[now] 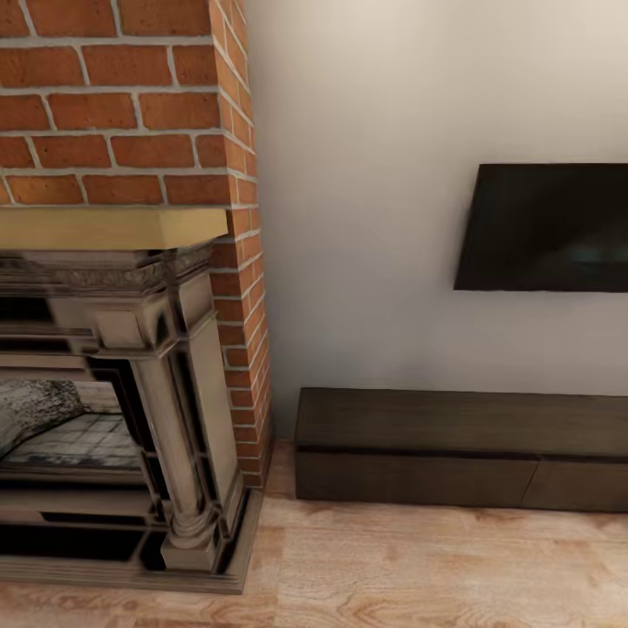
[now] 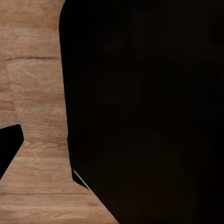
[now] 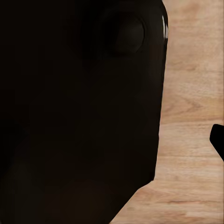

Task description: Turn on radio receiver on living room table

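Red brick fireplace (image 1: 131, 105) with one carved grey surround, one dark wood low bench (image 1: 453, 445), one black wall-mounted screen (image 1: 545, 227), one light wood plank floor (image 1: 419, 558). Task progress, judged: early; the radio receiver and its table are yet to be found, reached and switched on. Both wrist views show dark robot bodywork over planks; jaw state cannot be told.

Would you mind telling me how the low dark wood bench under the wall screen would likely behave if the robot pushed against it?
The bench would probably resist: it looks long, solid and heavy, resting flat on the plank floor. Tipping seems unlikely, since it sits low and wide against the wall. It looks rigid rather than fragile.
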Motion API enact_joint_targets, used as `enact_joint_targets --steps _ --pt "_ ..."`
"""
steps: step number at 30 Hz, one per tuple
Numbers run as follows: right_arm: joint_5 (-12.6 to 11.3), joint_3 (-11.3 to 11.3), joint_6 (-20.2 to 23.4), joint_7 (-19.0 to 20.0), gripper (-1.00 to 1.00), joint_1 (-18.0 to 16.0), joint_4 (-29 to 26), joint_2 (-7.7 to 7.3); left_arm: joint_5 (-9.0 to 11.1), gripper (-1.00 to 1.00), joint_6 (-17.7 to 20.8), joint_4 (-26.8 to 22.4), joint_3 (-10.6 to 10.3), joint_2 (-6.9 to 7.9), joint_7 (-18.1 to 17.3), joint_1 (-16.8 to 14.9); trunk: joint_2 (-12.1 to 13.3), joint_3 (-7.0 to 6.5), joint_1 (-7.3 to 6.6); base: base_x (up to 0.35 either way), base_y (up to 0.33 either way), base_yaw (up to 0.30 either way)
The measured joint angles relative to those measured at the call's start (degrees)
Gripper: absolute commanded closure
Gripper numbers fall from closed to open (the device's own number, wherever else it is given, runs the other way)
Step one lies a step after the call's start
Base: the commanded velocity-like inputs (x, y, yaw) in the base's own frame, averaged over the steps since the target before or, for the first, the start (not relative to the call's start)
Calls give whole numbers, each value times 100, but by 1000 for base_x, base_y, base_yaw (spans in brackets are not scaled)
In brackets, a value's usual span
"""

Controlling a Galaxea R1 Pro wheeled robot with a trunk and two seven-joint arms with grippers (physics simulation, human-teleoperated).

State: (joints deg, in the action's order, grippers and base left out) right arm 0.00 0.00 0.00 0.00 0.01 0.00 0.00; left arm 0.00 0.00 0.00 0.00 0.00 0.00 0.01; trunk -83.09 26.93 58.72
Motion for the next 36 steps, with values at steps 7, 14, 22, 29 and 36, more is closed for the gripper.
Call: enact_joint_targets --steps 7,14,22,29,36 --pt "53 50 42 8 -100 -9 0 9 32 -100 -26 -26 46 -103 -9 -10 1 0 1 0 0 0" --pt "58 47 3 -8 -100 -9 0 24 212 -100 -73 -205 64 -131 -17 -10 1 -1 1 0 0 0" --pt "5 13 4 -9 -100 -9 0 26 266 -100 -79 -234 62 -132 -18 -10 1 0 1 0 0 0" --pt "6 9 -3 -9 -100 -9 0 26 279 -100 -79 -237 62 -132 -18 -10 1 0 1 0 0 0" --pt "15 9 1 -9 -100 -9 0 26 281 -100 -79 -237 62 -127 -18 -10 1 0 1 0 0 0"
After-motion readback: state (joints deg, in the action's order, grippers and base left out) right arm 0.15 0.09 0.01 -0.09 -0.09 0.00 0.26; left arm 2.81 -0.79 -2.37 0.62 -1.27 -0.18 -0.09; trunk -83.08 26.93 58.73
